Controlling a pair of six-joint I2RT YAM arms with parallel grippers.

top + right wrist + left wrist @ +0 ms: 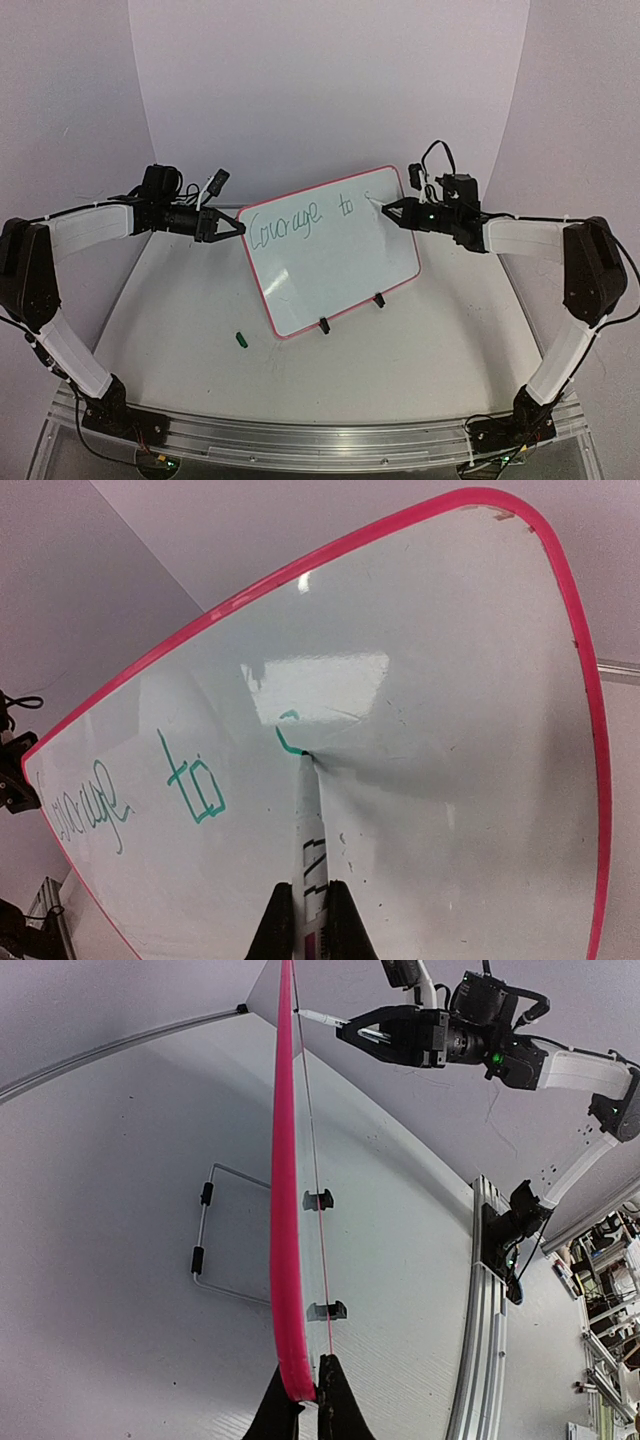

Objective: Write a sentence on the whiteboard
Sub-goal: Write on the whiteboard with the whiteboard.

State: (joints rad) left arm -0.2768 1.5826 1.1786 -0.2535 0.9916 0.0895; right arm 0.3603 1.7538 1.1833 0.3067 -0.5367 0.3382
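Note:
The whiteboard [335, 260] stands tilted on two black clip feet, its pink frame also seen edge-on in the left wrist view [284, 1210]. The sentence [300, 220] in green reads "Courage to" plus the start of another letter [288, 738]. My left gripper [232, 228] is shut on the board's left edge [303, 1385]. My right gripper [388, 212] is shut on a white marker [310, 850], its tip touching the board at the new green stroke.
A small green marker cap [240, 339] lies on the table in front of the board. A wire stand [205, 1235] lies behind the board. An aluminium rail [320, 445] runs along the near edge with the arm bases.

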